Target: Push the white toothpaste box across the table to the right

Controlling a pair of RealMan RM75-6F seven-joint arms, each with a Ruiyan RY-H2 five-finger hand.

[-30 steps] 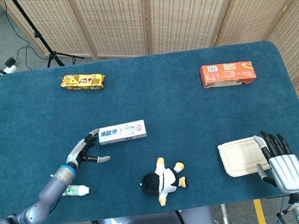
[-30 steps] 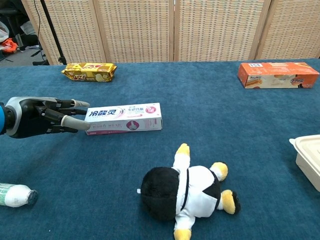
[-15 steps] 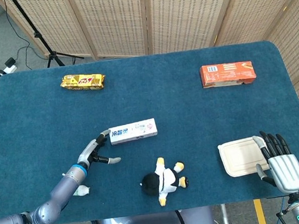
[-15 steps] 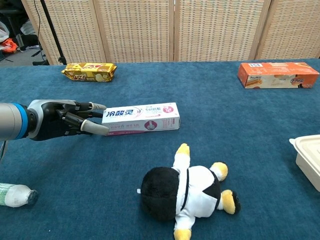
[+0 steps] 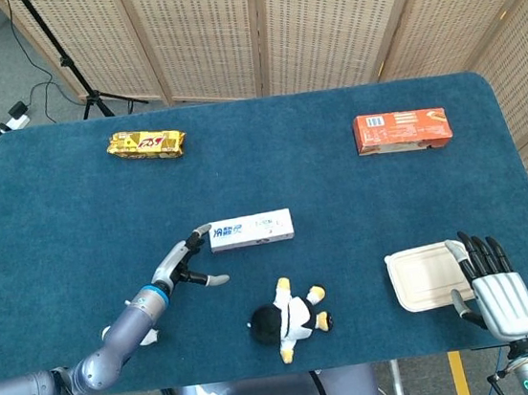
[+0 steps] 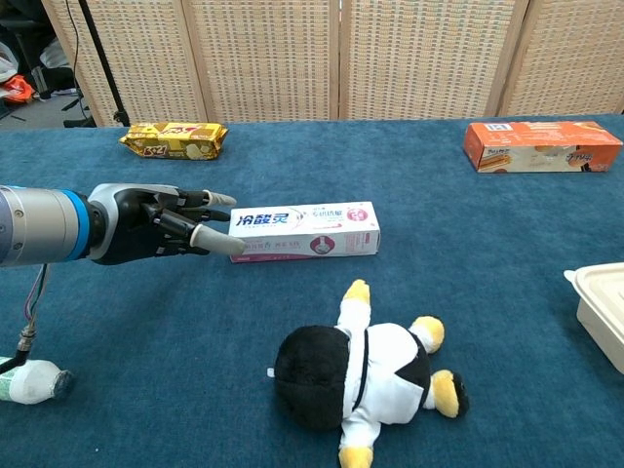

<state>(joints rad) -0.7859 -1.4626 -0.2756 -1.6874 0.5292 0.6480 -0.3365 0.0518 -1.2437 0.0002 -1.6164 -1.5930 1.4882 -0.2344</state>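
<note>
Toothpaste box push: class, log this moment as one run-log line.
phase: pushing | left hand: fingertips against left end of toothpaste box | right hand: idle, open beside food container

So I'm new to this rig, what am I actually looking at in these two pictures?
A two-armed robot with human-like hands sits at a blue table. One picture looks down from its head, the other looks out from its chest. Its left hand is open, fingertips against the left end of the white toothpaste box, pushing rather than holding it. Its right hand rests open beside a white lidded container. Also on the table: a yellow snack pack, an orange box, a plush penguin and a small bottle.
</note>
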